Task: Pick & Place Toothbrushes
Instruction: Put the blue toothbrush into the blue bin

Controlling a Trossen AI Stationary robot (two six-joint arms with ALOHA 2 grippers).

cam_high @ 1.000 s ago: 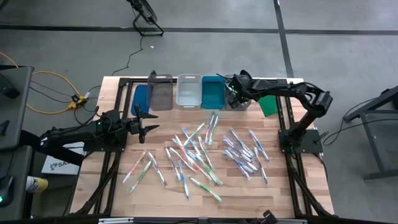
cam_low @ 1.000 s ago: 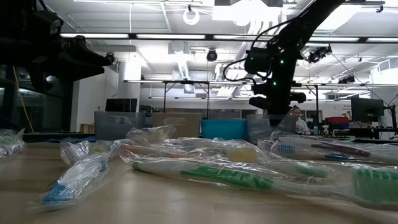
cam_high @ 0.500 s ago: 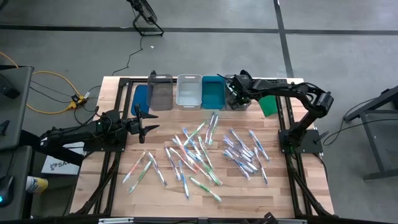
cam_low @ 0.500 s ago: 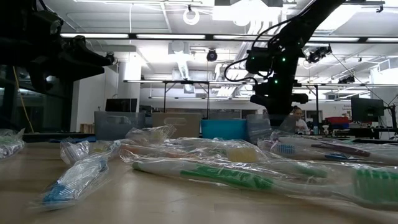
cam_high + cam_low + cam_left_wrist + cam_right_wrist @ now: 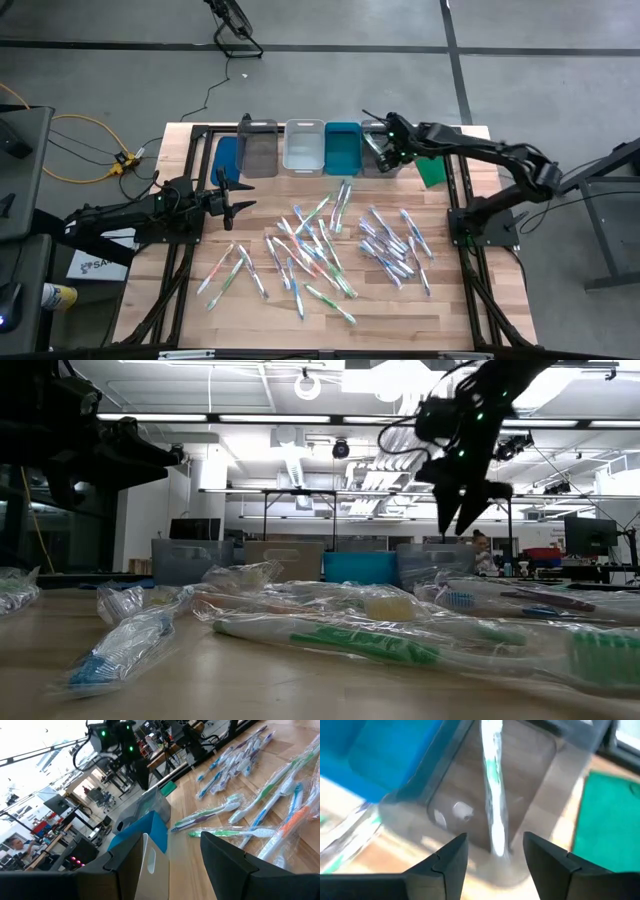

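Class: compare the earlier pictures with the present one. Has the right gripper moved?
Yes. In the low view the right gripper has risen above the row of bins; overhead it still hangs over the far-right bin.

Workshop room, grey floor.
Concrete floor (image 5: 560,60) with dark seam lines; yellow cable (image 5: 85,150) trailing left; ceiling strip lights (image 5: 250,418); possibly desks with monitors (image 5: 590,535) behind.
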